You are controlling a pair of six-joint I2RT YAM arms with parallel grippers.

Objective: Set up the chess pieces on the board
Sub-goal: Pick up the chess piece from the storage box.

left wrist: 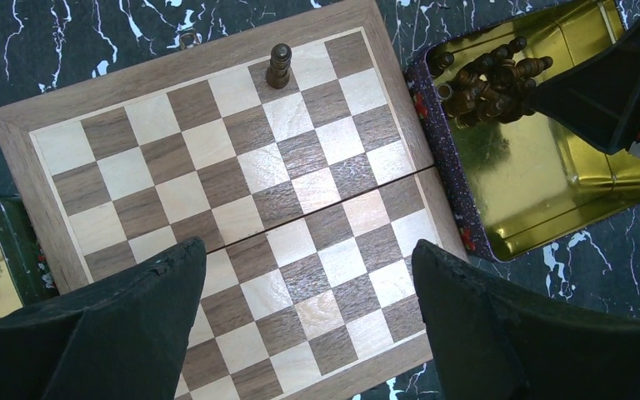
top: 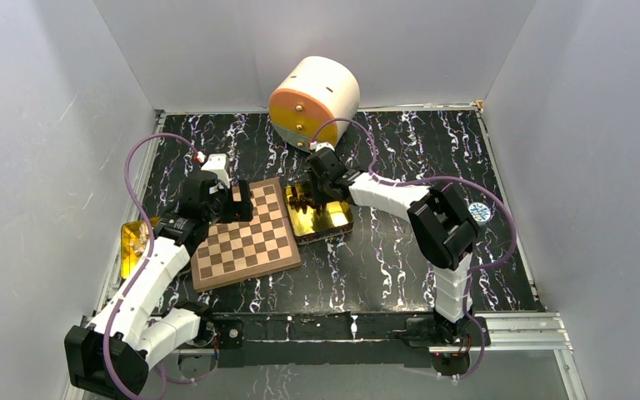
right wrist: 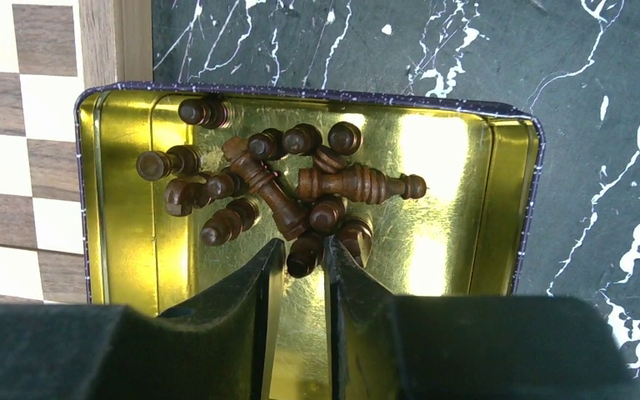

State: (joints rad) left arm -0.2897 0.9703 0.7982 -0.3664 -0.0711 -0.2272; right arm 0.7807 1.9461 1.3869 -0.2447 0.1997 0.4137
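Right pincer (right wrist: 302,248) is sitting nearly closed astride one of the chess pieces (right wrist: 358,183) heaped in the gold tin (right wrist: 467,242) beside the board (right wrist: 17,125). Whether it's pinching yet, I can't tell. It should be squeezing that one alone, then lifting straight.

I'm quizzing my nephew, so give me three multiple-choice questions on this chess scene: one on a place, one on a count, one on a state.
1. Relative to the board, where is the heap of chess pieces? A stacked on it; B in the gold tin beside it; C under it.
2. How many pieces stand on the board? A none; B four; C one.
3. The left gripper is: A open and empty; B shut on a piece; C shut on the tin.
Answers: 1 B, they lie heaped on the tin's gold floor. 2 C, a lone piece stands near one edge. 3 A, its jaws stand wide apart over bare board.
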